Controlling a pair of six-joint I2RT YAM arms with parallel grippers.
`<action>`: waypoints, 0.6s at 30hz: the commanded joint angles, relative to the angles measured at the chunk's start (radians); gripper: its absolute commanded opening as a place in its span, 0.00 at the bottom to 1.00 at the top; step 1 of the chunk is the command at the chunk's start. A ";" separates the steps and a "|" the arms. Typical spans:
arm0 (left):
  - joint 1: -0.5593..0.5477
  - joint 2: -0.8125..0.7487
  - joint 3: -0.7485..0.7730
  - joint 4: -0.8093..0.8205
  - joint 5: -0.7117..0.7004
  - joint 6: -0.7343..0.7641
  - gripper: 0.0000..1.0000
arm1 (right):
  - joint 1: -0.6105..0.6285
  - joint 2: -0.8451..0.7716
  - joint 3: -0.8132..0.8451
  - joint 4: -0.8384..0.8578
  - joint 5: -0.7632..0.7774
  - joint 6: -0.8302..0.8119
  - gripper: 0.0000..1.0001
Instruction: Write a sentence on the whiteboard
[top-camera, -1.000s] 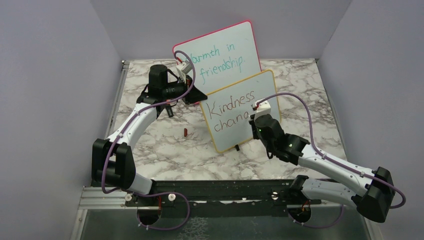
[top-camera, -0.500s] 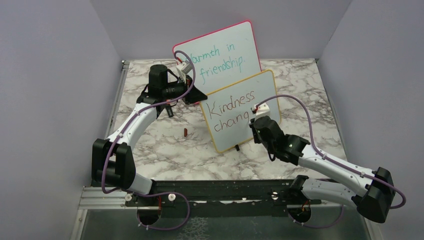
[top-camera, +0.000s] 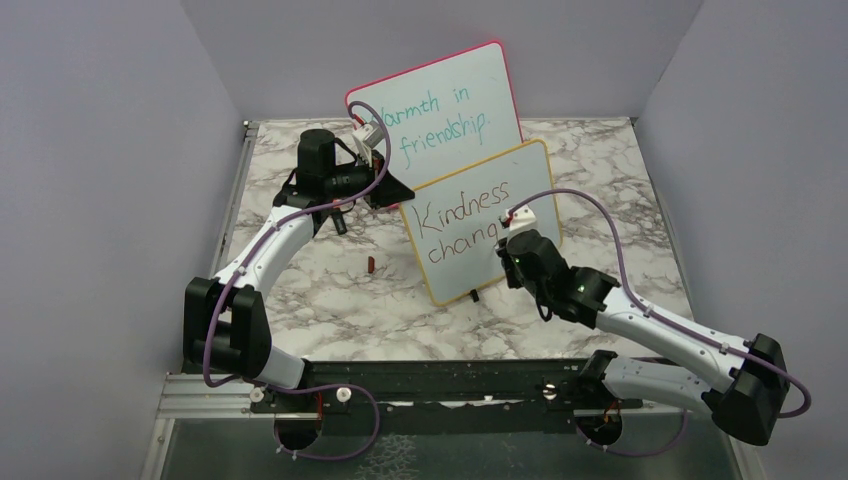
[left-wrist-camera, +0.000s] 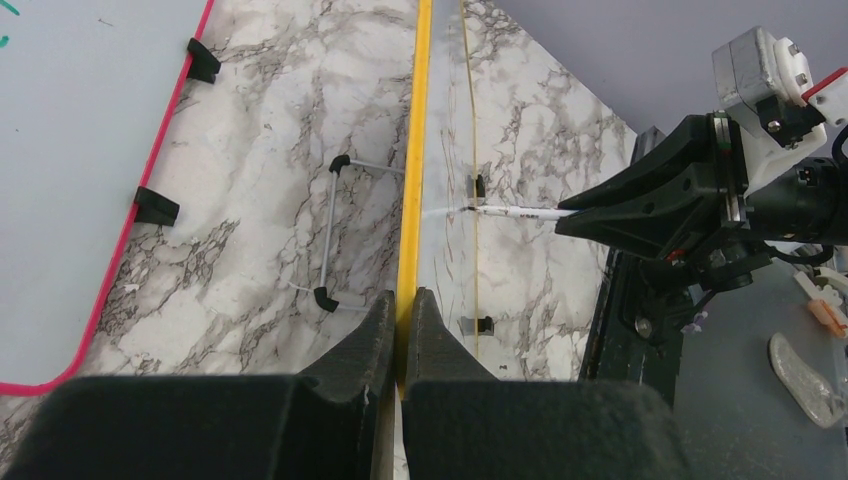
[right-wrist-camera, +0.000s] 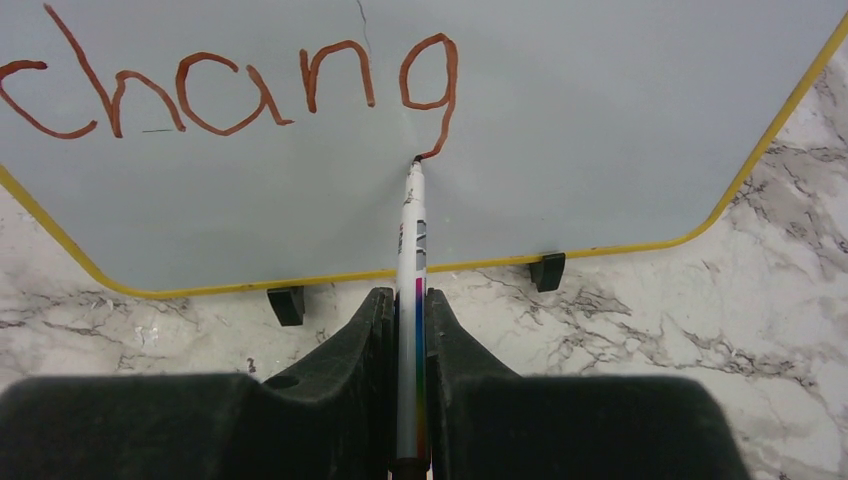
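Observation:
The whiteboard (top-camera: 480, 220) with its yellow-orange frame stands tilted at mid-table. On it is the sentence (top-camera: 462, 205) in reddish-brown, reading "Kindness" over "chang" (right-wrist-camera: 230, 90). My left gripper (top-camera: 400, 190) is shut on the board's upper left edge; the left wrist view shows the yellow frame (left-wrist-camera: 422, 150) edge-on between my jaws (left-wrist-camera: 404, 298). My right gripper (right-wrist-camera: 410, 298) is shut on a white marker (right-wrist-camera: 411, 240). The marker's tip touches the board at the tail of the "g". In the top view the right gripper (top-camera: 508, 248) sits in front of the board's right half.
A pink-red-framed board (top-camera: 440, 100) with teal writing leans behind the whiteboard and fills the upper left of the left wrist view (left-wrist-camera: 80, 150). A small red cap (top-camera: 371, 264) lies on the marble table left of the whiteboard. A wire stand (left-wrist-camera: 330, 235) sits behind it.
The last letter has grown from a loop into a "g" with a tail. My right gripper has shifted slightly down with the marker. The left arm has not moved.

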 joint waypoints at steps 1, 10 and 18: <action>-0.027 0.039 -0.013 -0.085 -0.028 0.039 0.00 | -0.002 0.022 0.035 0.025 -0.117 -0.008 0.01; -0.027 0.039 -0.013 -0.085 -0.028 0.040 0.00 | -0.001 -0.022 0.033 0.063 -0.054 0.001 0.01; -0.027 0.037 -0.013 -0.085 -0.028 0.040 0.00 | -0.008 -0.092 0.011 0.064 0.089 -0.010 0.01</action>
